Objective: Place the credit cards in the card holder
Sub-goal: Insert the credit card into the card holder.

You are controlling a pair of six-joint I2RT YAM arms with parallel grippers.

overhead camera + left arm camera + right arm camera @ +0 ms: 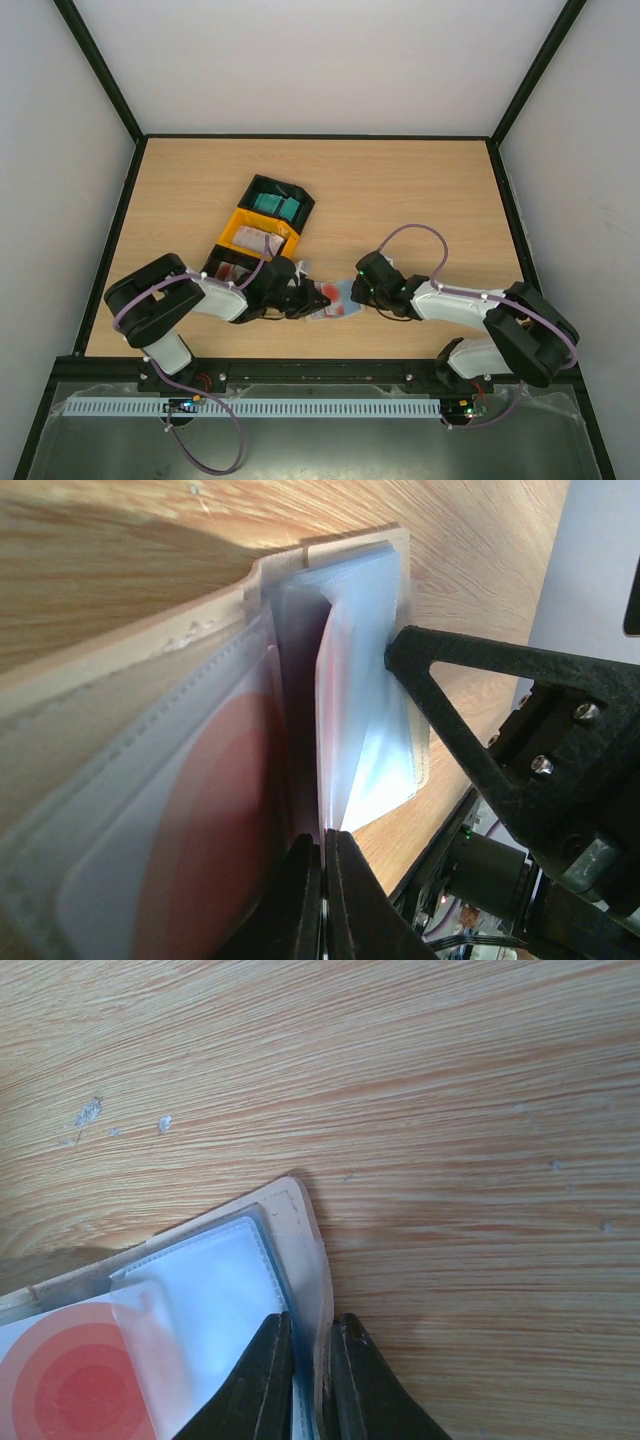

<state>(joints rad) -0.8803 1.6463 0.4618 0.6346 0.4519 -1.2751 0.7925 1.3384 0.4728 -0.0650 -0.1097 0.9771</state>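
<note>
The beige card holder lies open on the table between both grippers, its clear sleeves fanned out. A white card with red rings sits in one sleeve and shows again as the same card in the left wrist view. My left gripper is shut on a thin pale sleeve page standing up from the holder. My right gripper is shut on the holder's beige cover edge. From above, the left gripper and right gripper flank the holder.
A row of tray bins runs back-left of the holder: a black bin with teal cards, a yellow bin with white cards, and a black bin with red-marked cards. The right gripper's dark fingers pinch the holder's right edge.
</note>
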